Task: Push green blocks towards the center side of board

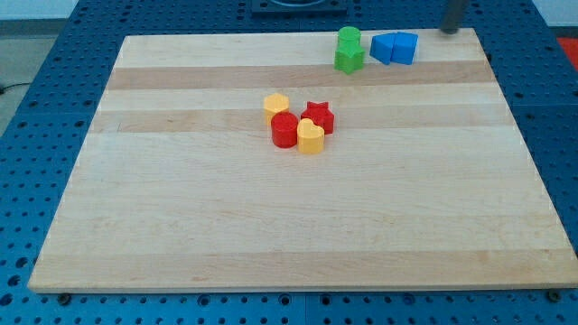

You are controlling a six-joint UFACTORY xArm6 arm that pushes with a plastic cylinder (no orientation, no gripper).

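Two green blocks stand near the view's top, right of middle: a green cylinder (349,38) and, touching it just below, a green star (349,60). My tip (449,32) shows at the view's top right, at the board's far edge. It is to the right of the green blocks, with the blue blocks between it and them. It touches no block.
Two blue blocks (394,48) sit side by side just right of the green ones. Near the board's middle is a tight cluster: a yellow hexagon (276,105), a red star (318,116), a red cylinder (284,130) and a yellow heart (311,137). The wooden board (181,226) lies on a blue perforated table.
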